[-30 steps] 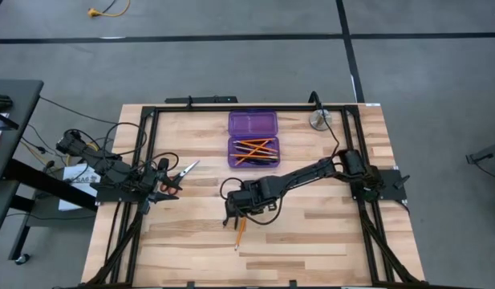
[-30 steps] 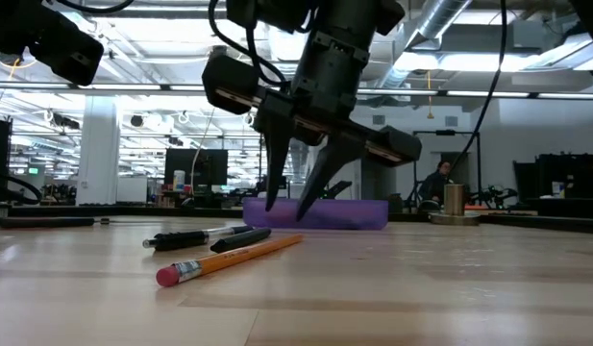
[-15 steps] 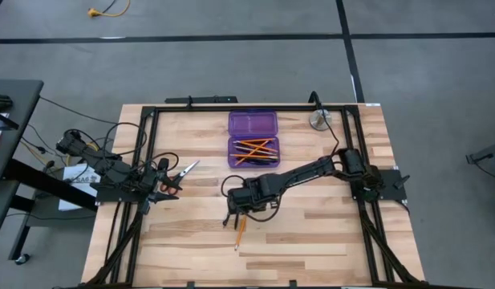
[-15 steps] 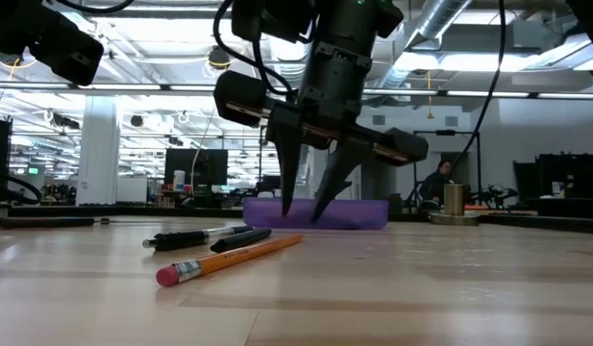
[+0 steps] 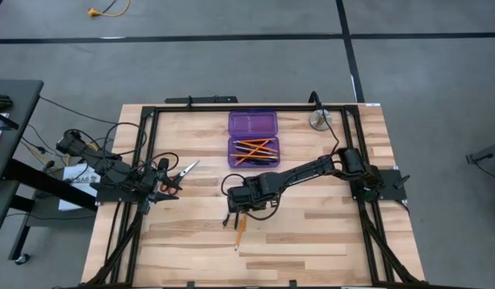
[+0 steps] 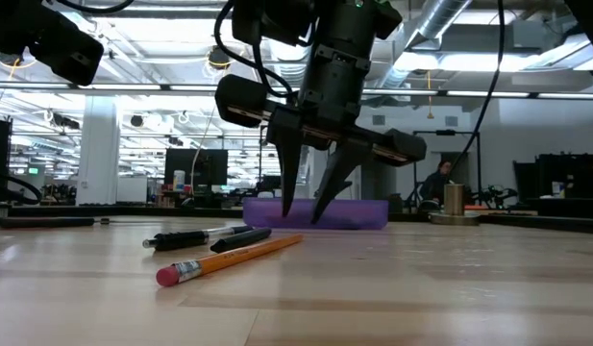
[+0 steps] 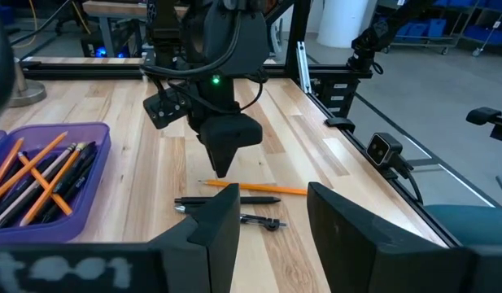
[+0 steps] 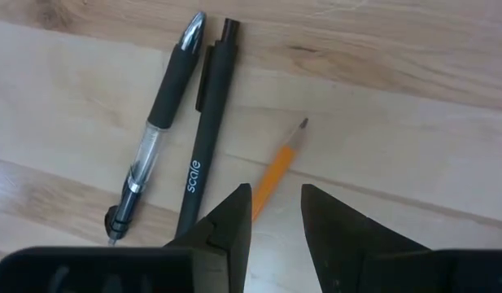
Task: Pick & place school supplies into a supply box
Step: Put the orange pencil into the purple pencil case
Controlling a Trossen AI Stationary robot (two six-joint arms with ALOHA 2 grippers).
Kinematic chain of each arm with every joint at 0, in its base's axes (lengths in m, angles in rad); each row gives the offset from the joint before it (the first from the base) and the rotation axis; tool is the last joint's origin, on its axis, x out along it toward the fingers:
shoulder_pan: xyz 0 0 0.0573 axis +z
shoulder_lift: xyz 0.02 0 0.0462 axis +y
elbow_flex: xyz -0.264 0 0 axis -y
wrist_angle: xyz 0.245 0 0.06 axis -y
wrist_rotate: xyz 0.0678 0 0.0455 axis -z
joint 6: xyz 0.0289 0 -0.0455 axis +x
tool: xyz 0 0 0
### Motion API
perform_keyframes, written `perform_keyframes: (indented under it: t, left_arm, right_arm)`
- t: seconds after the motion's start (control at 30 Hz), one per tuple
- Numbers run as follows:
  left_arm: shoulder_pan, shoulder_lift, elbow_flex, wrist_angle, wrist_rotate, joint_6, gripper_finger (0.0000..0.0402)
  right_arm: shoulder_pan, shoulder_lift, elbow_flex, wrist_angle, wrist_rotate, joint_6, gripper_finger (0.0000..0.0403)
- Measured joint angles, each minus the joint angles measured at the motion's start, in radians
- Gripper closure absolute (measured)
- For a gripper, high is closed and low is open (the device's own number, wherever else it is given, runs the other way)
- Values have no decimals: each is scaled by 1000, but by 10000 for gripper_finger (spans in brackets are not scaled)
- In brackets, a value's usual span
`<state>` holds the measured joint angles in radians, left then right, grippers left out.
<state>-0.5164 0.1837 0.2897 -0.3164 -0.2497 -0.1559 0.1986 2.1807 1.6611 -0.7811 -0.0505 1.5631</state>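
Note:
On the wood table lie an orange pencil [image 5: 240,234] [image 8: 277,171] and two black pens [image 8: 203,150] [image 6: 205,235], side by side. My right gripper [image 8: 275,207] [image 6: 303,216] hangs open just above them, fingers pointing down, one on either side of the pencil's tip end, touching nothing. The purple supply box [image 5: 253,136] [image 6: 363,213] lies open farther back, with several orange pencils and dark pens [image 7: 39,175] in its near half. At the table's left my left gripper [image 5: 168,178] [image 7: 273,203] waits open. Red-handled scissors [image 5: 183,172] lie by it, blades toward the box.
A round silver metal object [image 5: 319,120] stands at the far right corner. A black frame [image 5: 143,144] runs round the table's edges. Bare wood lies in front of the pencil and to the right. A person [image 6: 435,183] sits in the room behind.

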Motion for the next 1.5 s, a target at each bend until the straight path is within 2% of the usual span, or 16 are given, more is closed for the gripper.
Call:
perform_keyframes:
  t: [1.27,1.37,1.5]
  left_arm:
    - [0,0,0,0,0,3,269]
    - [0,0,0,0,1,3,269]
    - [0,5,1,-1,9,3,269]
  right_arm:
    - [3,12,-2,16,45,17,300]
    - [3,44,-2,40,16,18,300]
    - [1,110,11,105,-88,9,300]
